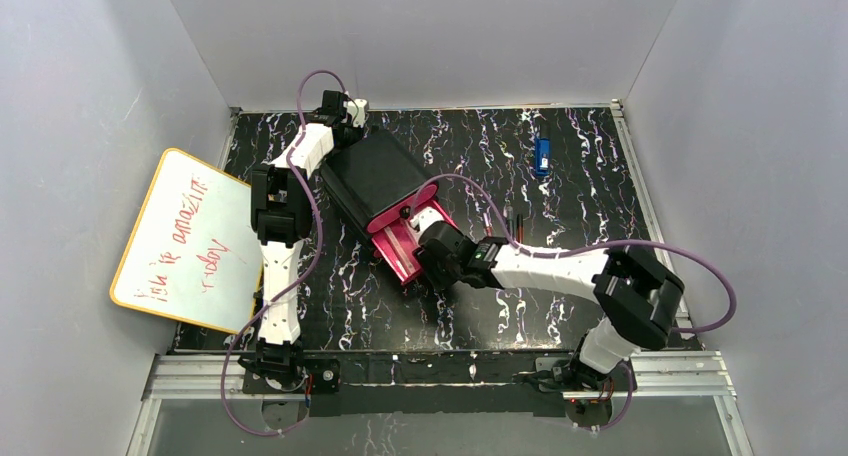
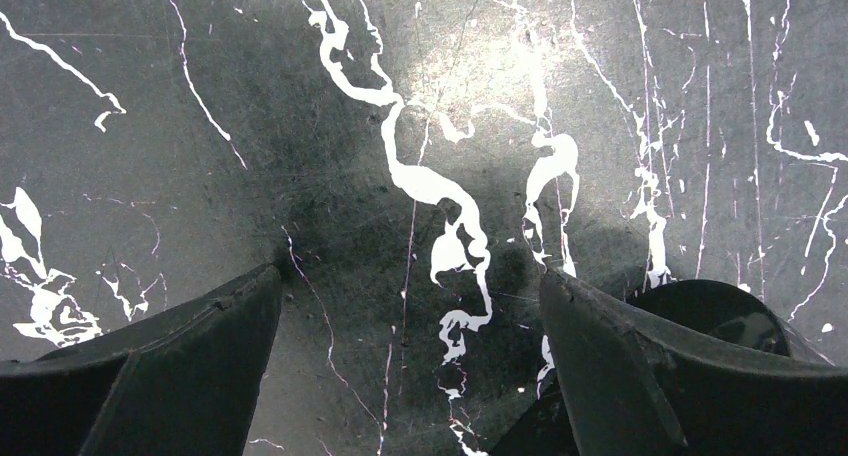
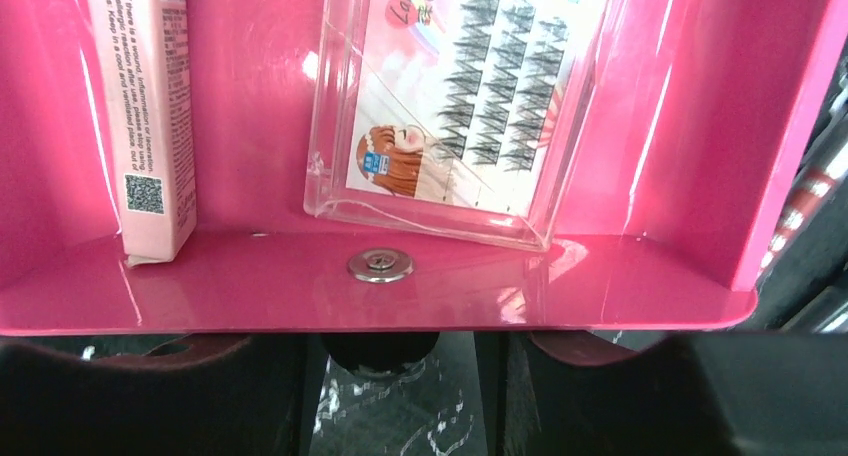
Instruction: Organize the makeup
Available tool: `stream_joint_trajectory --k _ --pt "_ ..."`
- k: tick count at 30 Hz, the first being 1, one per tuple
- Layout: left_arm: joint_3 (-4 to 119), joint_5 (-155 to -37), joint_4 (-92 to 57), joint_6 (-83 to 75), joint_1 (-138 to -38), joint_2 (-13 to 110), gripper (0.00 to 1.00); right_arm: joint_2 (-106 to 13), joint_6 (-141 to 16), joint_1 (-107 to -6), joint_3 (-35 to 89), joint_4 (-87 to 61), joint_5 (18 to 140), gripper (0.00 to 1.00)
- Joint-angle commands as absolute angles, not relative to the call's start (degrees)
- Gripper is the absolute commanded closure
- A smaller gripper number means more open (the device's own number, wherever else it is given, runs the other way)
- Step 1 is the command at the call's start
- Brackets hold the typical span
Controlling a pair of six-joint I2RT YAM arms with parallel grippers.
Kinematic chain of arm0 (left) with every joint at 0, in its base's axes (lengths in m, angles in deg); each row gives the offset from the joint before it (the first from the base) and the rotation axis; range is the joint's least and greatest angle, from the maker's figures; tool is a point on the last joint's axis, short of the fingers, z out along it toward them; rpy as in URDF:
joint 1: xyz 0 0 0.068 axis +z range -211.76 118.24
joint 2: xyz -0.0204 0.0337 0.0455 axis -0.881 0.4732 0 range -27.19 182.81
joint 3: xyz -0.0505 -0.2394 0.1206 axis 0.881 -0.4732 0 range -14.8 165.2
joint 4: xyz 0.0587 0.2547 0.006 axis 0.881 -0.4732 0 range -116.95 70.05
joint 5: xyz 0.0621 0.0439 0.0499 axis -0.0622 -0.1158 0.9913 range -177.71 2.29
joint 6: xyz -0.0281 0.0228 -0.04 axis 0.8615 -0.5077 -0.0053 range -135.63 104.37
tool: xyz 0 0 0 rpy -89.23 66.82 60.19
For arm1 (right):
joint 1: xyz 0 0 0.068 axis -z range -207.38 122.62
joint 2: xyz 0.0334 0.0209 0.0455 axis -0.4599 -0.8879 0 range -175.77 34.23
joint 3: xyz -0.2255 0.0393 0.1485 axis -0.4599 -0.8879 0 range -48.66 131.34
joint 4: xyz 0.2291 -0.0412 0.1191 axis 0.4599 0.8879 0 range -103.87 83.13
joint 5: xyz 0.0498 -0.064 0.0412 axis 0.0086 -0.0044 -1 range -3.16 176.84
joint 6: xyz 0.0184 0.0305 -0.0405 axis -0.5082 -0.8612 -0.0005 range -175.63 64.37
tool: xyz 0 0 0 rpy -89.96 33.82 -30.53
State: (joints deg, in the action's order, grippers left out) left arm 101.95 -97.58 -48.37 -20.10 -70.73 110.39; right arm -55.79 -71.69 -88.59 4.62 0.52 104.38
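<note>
At frame bottom the right gripper (image 3: 405, 376) stands around the knob (image 3: 378, 348) of the pink drawer (image 3: 400, 296); clamped or not, I cannot tell. The left gripper (image 2: 410, 276) is open.

Black box (image 1: 375, 171) near the left jaws, one pink drawer (image 3: 250, 286) open directly ahead of the right jaws, its dark knob (image 3: 378, 348) between them. Small blue object (image 1: 542, 155) well away from the right jaws. White-veined black table (image 2: 200, 176) under the left jaws. Whiteboard (image 1: 185, 238) with red writing well apart from both pairs.
</note>
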Motion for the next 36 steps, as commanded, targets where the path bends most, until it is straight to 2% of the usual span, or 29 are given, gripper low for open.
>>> stream_joint_trajectory --k 1,7,17,36 --pt "103.4 -99.4 -51.8 -20.6 -71.9 111.0 0.02 -58.2 -67.7 -88.5 8.5 -9.9 109.5 0.41" --pt "103.5 -99.4 -51.8 -20.6 -72.0 111.1 0.01 -63.0 -63.3 -88.5 10.6 -21.6 112.1 0.42" --pt "103.7 -99.3 -52.0 -20.9 -72.0 111.3 0.02 -71.2 -57.1 -88.5 19.5 -26.4 111.6 0.42" --pt "104.1 -99.1 -52.3 -20.9 -72.2 111.9 0.02 -68.3 -65.0 -88.9 9.9 -28.0 111.3 0.42"
